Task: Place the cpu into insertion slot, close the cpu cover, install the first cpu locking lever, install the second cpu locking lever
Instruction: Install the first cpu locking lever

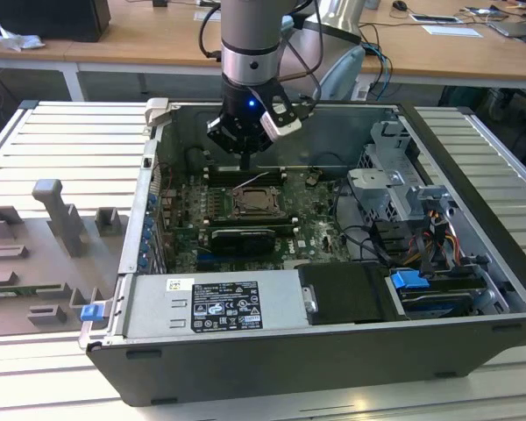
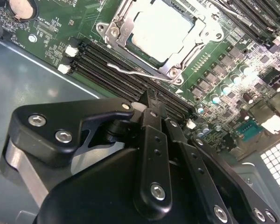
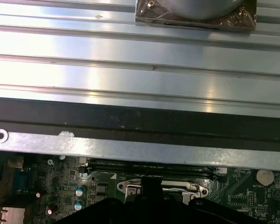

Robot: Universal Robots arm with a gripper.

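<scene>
One open computer case [image 1: 272,368] lies on a slatted metal table [image 1: 70,132], its open face turned up. In the exterior view the arm [image 1: 250,35] comes down into it from twelve o'clock. The green motherboard [image 1: 320,230] covers the case floor. A grey power supply [image 1: 215,307] sits at six o'clock and a drive cage [image 1: 394,189] at three o'clock, so the room above the board's middle is open. There the insertion slot [image 2: 101,29] holds the cpu [image 2: 161,29] flat, pale top up, its edges parallel to the long black memory slots [image 2: 107,70]. Being square, it shows no long axis. The cpu cover [image 2: 119,39] lies down around it as a grey frame. A thin wire lever [image 2: 130,71] stands raised at a slant from the socket's corner, out over the memory slots. The gripper [image 1: 245,164] hangs over those memory slots at about eleven o'clock of the cpu in the exterior view, near it but apart. In the second wrist view the gripper [image 2: 150,99] has its fingers drawn together to a narrow tip, with nothing seen between them.
</scene>
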